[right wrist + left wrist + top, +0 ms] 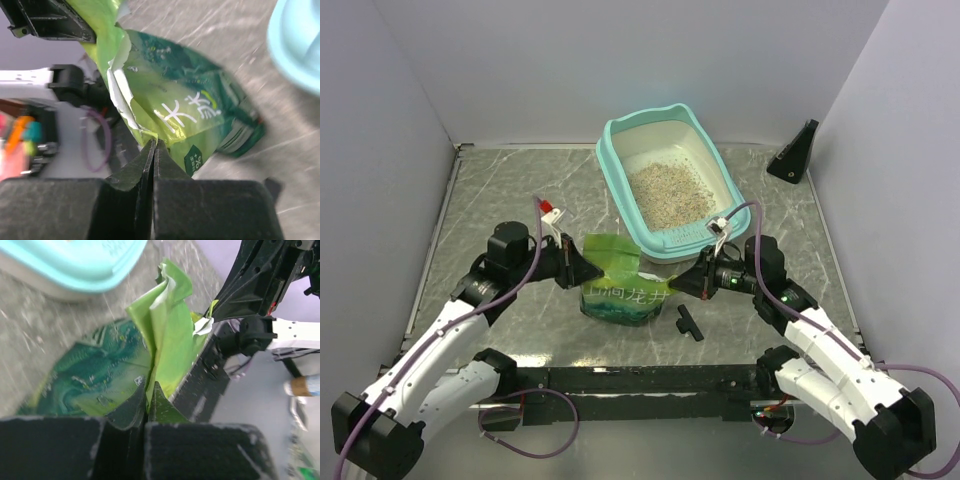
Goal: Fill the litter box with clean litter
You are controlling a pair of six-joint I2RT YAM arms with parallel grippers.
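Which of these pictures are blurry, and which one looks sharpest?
Top external view: sharpest, evenly lit, only soft shadows on the table. Left wrist view: litter box rim and table smeared; the green bag fold reads clearer. Right wrist view: table streaked with blur, though the bag's white print is legible.

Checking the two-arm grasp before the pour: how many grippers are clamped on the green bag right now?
2. The left gripper pinches the upright open flap of the green bag. The right gripper pinches the bag's edge on the opposite side. Both grips show in the wrist views, and nothing is hidden.
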